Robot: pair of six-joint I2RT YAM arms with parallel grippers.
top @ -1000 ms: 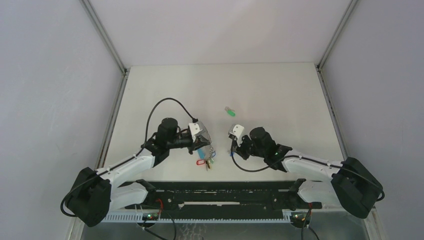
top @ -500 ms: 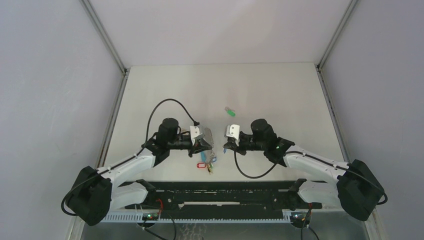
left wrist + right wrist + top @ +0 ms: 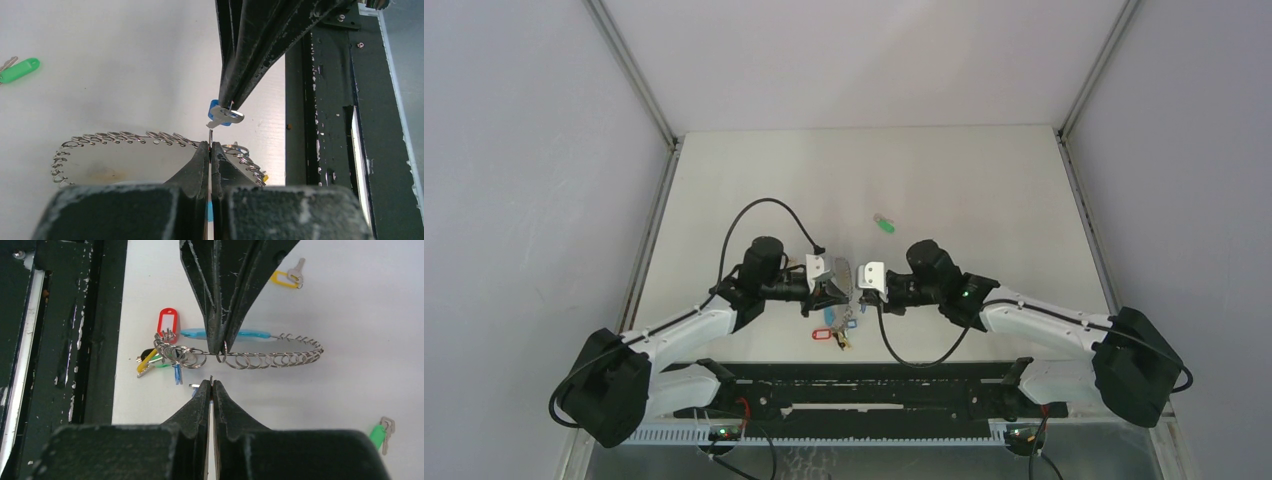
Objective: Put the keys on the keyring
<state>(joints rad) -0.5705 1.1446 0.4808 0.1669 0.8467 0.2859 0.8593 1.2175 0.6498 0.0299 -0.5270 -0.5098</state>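
Observation:
My left gripper is shut on the keyring's wire and holds it above the table. The keyring is a loop of coiled wire, with a turquoise sleeve and red, yellow and green tags hanging low. My right gripper is shut on the blue key, whose tip is just above the wire end, tip to tip with the left gripper. A green key lies on the table beyond. An orange-yellow key lies beyond the ring.
The black rail at the table's near edge runs just below both grippers. The green key also shows at the left wrist view's left edge and at the right wrist view's lower right. Grey walls enclose the white table.
My right gripper has moved left with the blue key until it meets the left gripper. The left gripper has shifted slightly toward it with the keyring.

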